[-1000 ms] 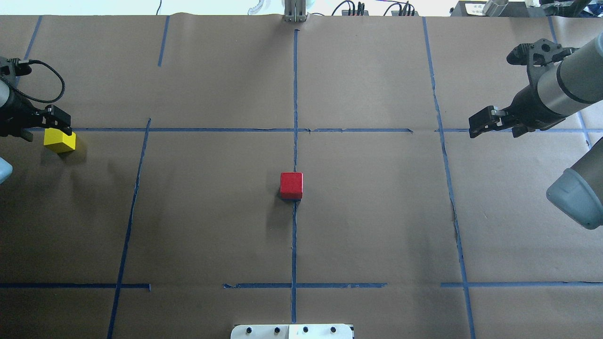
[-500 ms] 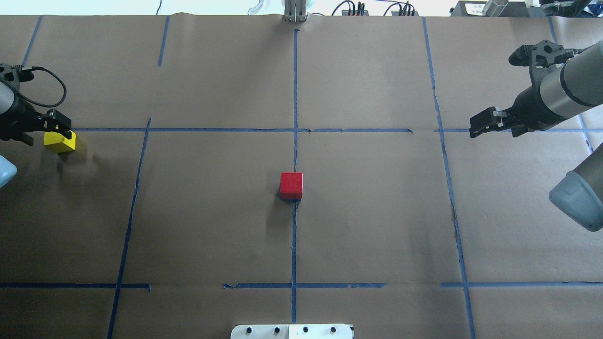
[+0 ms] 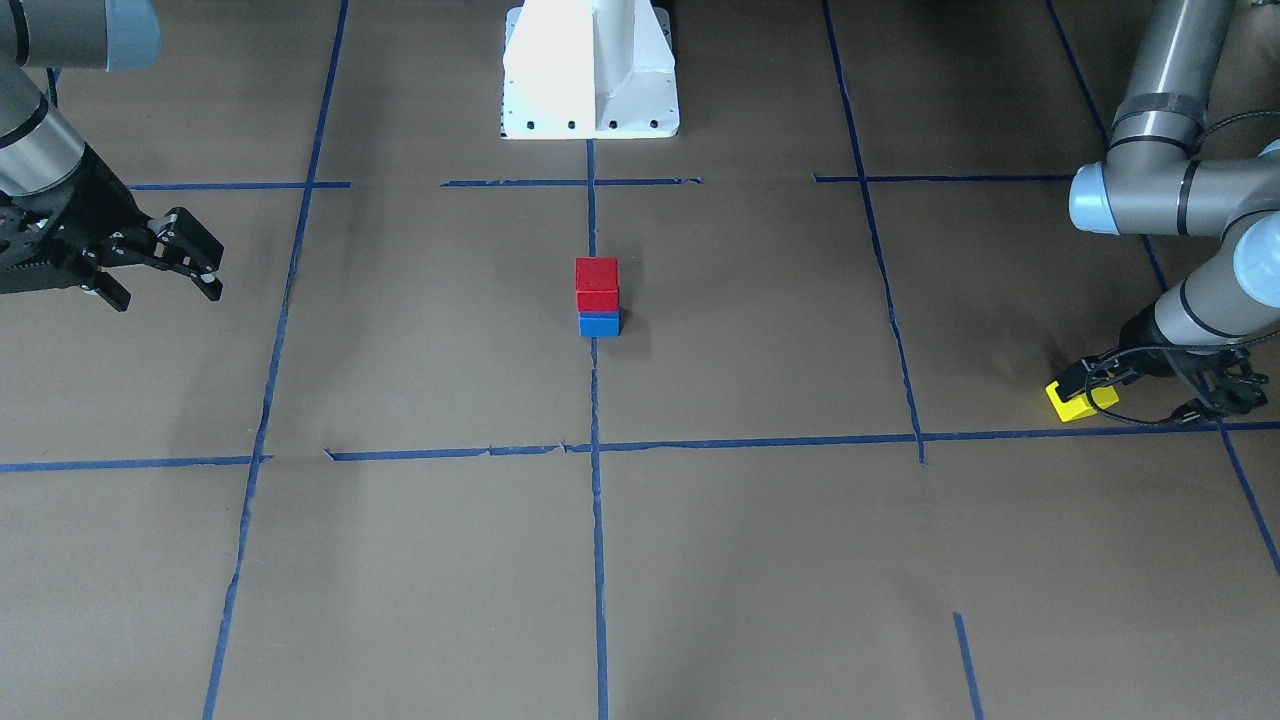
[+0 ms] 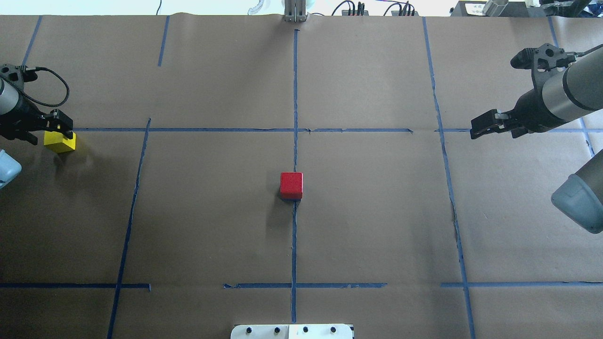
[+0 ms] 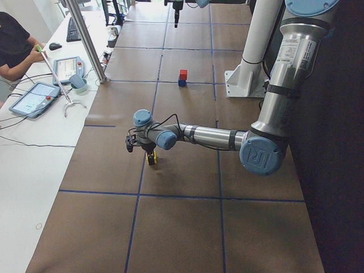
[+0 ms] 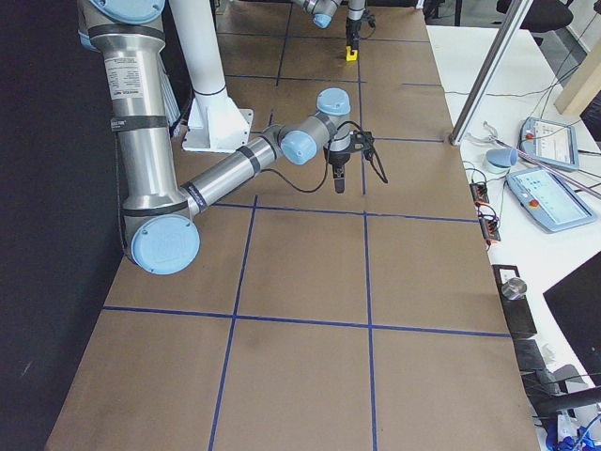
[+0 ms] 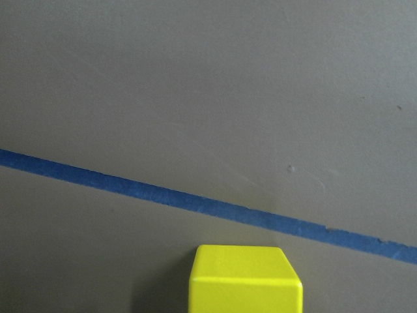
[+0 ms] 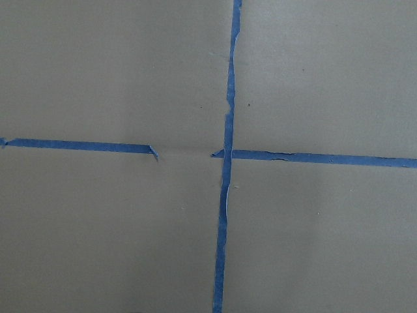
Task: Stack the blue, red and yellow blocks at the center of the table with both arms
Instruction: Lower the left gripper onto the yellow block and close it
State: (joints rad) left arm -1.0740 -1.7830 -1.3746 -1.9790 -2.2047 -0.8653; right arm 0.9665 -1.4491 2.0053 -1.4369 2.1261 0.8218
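From across the worktop (image 3: 760, 560), the red block (image 3: 597, 284) sits squarely on the blue block (image 3: 599, 325) at the centre, on the long blue tape line (image 3: 596, 520) that runs out from the white robot base (image 3: 590, 70). The yellow block (image 3: 1078, 403) lies far off by the edge at the robot's left end, and the left gripper (image 3: 1086, 386) is down over it with its fingers on either side of it; I cannot tell whether they press on it or merely stand around it. The right gripper (image 3: 212, 272) hangs near the opposite end edge, fingers clearly apart, holding nothing. From overhead, only the red top of the stack shows at the centre, with a sliver of blue under its near side, and the yellow block peeks out from under the left gripper close to the left edge. From the left end, the near arm reaches low along the worktop to the yellow block, and the two-block stack stands well beyond it. From the right end, the near arm's gripper points straight down above a tape line, clear of the surface. The left wrist camera shows the yellow block at the bottom of its picture, just short of a tape line. The right wrist camera shows only brown paper and crossing tape.
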